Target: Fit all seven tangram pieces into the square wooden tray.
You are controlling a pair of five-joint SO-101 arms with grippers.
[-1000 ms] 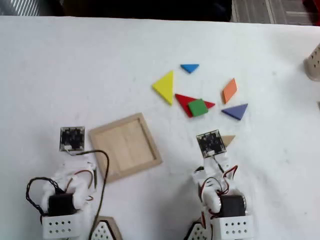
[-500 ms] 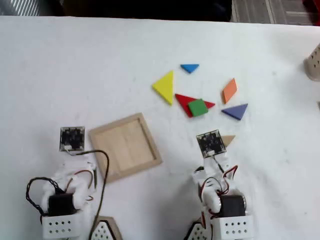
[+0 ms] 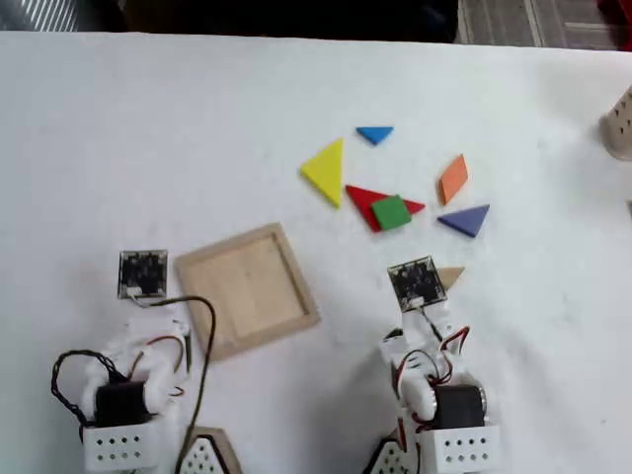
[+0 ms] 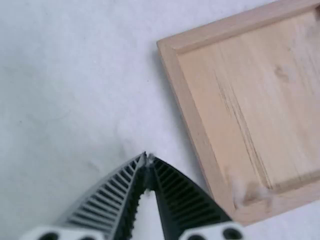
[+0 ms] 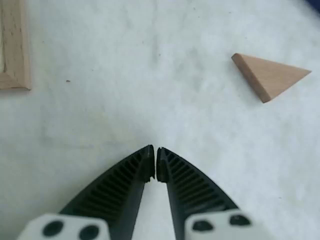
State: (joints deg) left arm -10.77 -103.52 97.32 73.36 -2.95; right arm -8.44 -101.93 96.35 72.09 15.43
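The square wooden tray [image 3: 296,306] lies bare on the white table, between the two arms; its corner also appears in the left wrist view as tray [image 4: 190,100]. My left gripper [image 4: 148,160] is shut just beside that tray's edge, holding nothing. My right gripper [image 5: 154,153] is shut over bare table, with a plain wooden triangle [image 5: 269,75] a short way off; from above that triangle [image 3: 453,276] peeks out beside the right arm. Farther back lie a yellow triangle [image 3: 327,170], small blue triangle [image 3: 375,133], red triangle [image 3: 361,197] with a green square [image 3: 391,212] on it, orange parallelogram [image 3: 453,178] and purple triangle [image 3: 466,219].
A pale perforated object [image 3: 620,123] stands at the table's right edge. Both arm bases [image 3: 118,425] sit at the near edge, with cables around them. The tray's corner [image 5: 12,50] is in the right wrist view.
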